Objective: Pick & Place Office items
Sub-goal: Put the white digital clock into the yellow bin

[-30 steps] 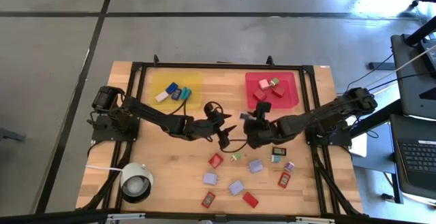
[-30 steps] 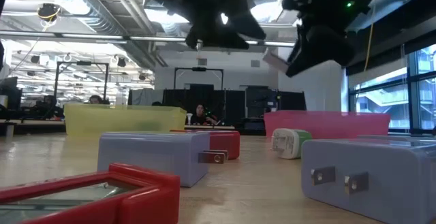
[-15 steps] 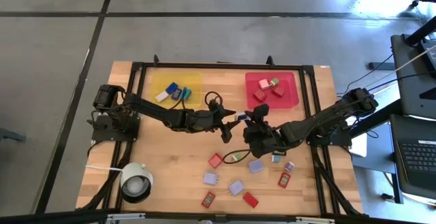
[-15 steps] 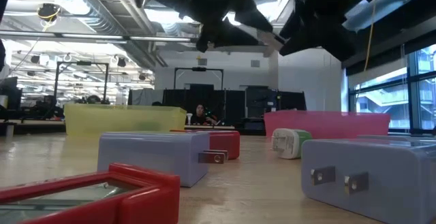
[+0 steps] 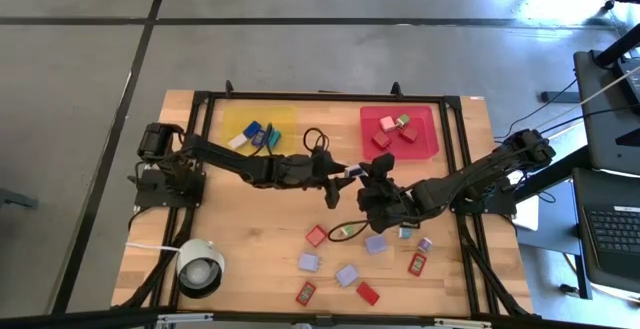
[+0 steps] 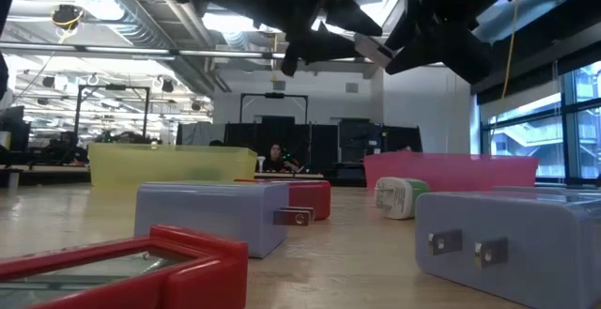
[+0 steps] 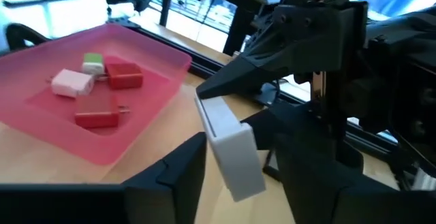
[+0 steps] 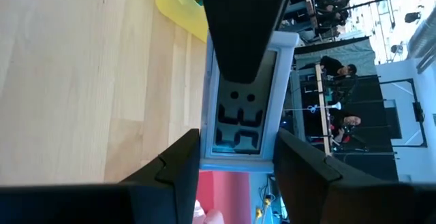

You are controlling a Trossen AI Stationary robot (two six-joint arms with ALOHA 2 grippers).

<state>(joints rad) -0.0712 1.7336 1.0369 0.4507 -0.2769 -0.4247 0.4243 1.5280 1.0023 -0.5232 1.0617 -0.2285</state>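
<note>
Seen from above, my left gripper [image 5: 336,175] and my right gripper [image 5: 364,176] meet nose to nose over the middle of the bare wooden table [image 5: 240,231], with a small flat white block [image 5: 352,172] between them. A flat yellow square tray [image 5: 287,119] at upper left holds a few blue and white office items [image 5: 254,135]. A flat red square tray [image 5: 426,121] at upper right holds red, pink and green ones. About ten more blocks, lilac and red among them, lie scattered at lower centre, and a white round cylinder with a dark centre [image 5: 198,266] stands at lower left. From table height, both grippers hang dark across the top of the frame, above a lilac block with metal prongs [image 6: 211,215] at centre left and a red-framed flat piece [image 6: 122,270] at lower left. A person [image 6: 275,158] sits in the room far behind. In my left wrist view, my left gripper's fingers [image 7: 170,176] stand parted on either side of the white block at lower centre. I cannot see them pressing on it. My right gripper comes in from the upper right and pinches the block's upper end, with the red tray at upper left. In my right wrist view, my right gripper is clamped on the same block at centre frame, its grey display face showing dark digits, and the yellow tray's corner shows at the top.
</note>
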